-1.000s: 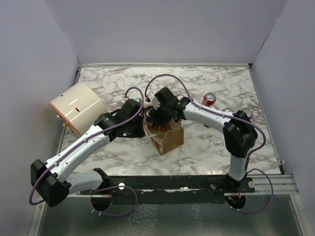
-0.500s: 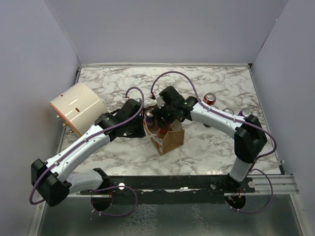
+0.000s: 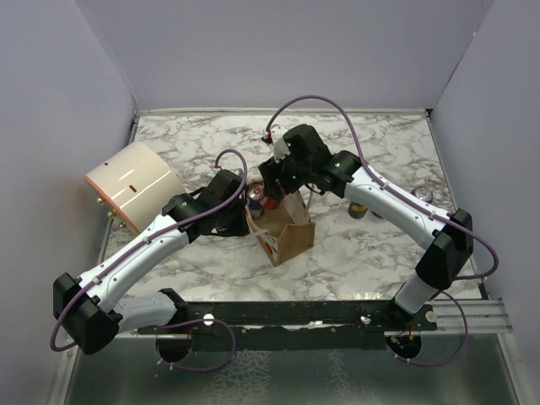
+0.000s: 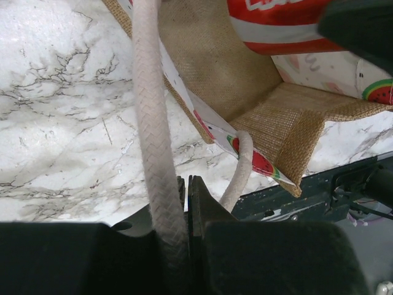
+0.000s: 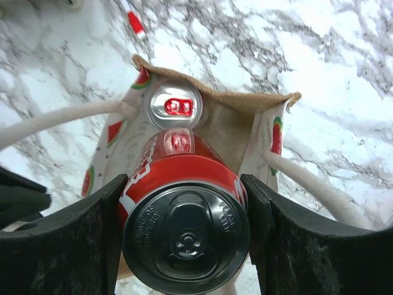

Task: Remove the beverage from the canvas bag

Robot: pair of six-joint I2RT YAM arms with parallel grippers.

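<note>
The canvas bag [image 3: 291,238] stands open mid-table, brown with watermelon print and white rope handles [image 4: 150,123]. My left gripper [image 3: 243,209] is shut on one of the bag's rope handles. My right gripper [image 3: 272,192] is shut on a red beverage can [image 5: 184,184] and holds it tilted just above the bag's mouth [image 5: 261,132]. The can's side also shows in the left wrist view [image 4: 276,24]. A second can [image 5: 175,106], with a silver top and red tab, sits inside the bag below the held one.
A large cream cylinder [image 3: 131,184] lies at the left. More cans [image 3: 359,209] stand to the right of the bag, partly hidden behind my right arm. The walls close off the back and sides.
My right gripper has risen and moved back with the red can, lifting it from inside the bag to above its mouth. The left gripper has stayed on the rope handle.
</note>
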